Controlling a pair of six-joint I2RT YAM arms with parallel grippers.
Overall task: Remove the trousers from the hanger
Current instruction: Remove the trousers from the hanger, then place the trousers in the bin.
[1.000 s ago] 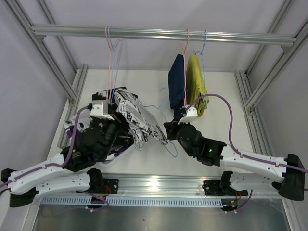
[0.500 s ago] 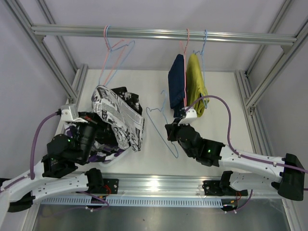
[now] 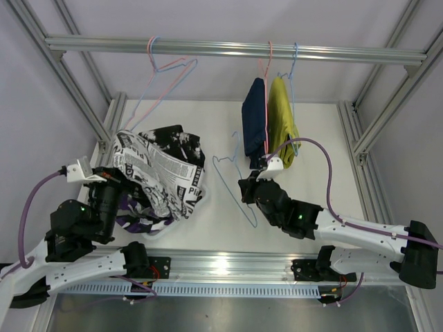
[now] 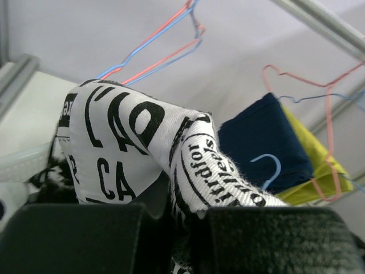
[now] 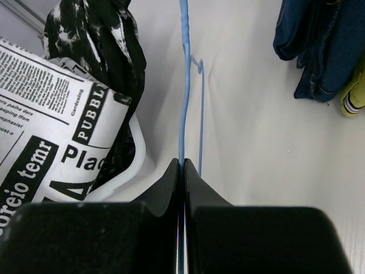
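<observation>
My left gripper (image 3: 123, 181) is shut on the white trousers with dark print (image 3: 168, 171), holding a fold of them (image 4: 142, 142) above a pile at the left. The black speckled pair (image 3: 174, 135) and the purple patterned pair (image 3: 130, 216) lie in that pile. My right gripper (image 3: 244, 191) is shut on the wire of a bare blue hanger (image 3: 231, 160), which runs up from the closed jaws in the right wrist view (image 5: 183, 85). The navy pair (image 3: 255, 116) and the yellow pair (image 3: 282, 115) hang on hangers from the rail.
A white tub rim (image 5: 136, 162) edges the pile of cloth. Two bare hangers, pink and blue (image 3: 167, 69), hang tilted from the aluminium rail (image 3: 228, 48) at the left. Frame posts stand along both sides of the table.
My left arm has pulled back to the left and towards the near edge with the white printed trousers, which came off the blue hanger. My right gripper keeps the bare hanger, almost still.
</observation>
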